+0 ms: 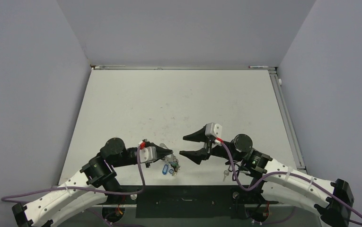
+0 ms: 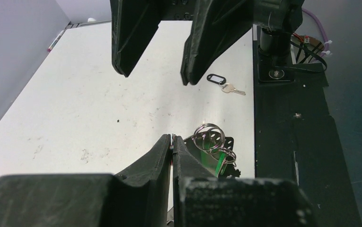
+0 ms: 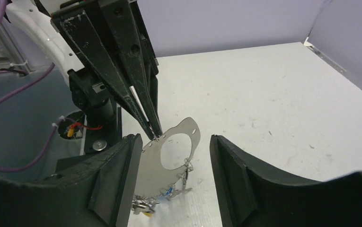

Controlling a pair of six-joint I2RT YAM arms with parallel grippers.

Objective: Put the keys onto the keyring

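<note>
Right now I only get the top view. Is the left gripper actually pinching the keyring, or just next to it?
Observer: Pinching it. The right wrist view shows the left gripper shut on the keyring at its upper edge.
Operator: Anything on the ring already?
Observer: Yes. In that same view, keys hang in a bunch at its lower end.
Operator: And that loose key by the right arm?
Observer: The left wrist view shows it is a black-tagged key, lying flat on the table, apart from the bunch.
</note>
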